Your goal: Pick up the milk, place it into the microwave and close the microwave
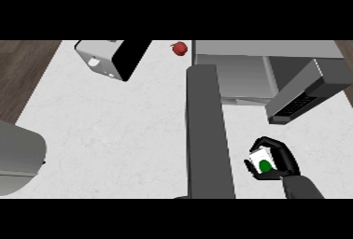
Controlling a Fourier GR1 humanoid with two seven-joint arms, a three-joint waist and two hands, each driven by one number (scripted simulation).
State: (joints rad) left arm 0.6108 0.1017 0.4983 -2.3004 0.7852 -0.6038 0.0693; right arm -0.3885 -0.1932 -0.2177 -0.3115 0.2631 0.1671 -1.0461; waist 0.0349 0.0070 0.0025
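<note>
Since the milk has to be carried and not pushed, my right hand (281,161) is curled round the milk (263,162). The fingers wrap over its top and far side and the thumb hooks beneath, so only the carton's white face with its green mark shows on the side away from my palm. I cannot tell whether the carton has left the counter (117,126) or rests on it. It sits at the near right of the counter, well short of where it must go.

Up and beyond my hand is the microwave's dark keypad panel, and left of my hand the door (307,88) hangs swung wide toward me. It is open because the milk must pass through first. Behind the door stands the microwave (234,70), its pale inside showing. My judgement is that the next move is a lift up and forward to the right of that door, keeping the carton clear of the door's edge.

Just left of my hand a long grey slab (205,130) runs up the view; it is the open door. At the far edge lie a red fruit (179,48) and a white and black box (103,58). My left hand shows nowhere.
</note>
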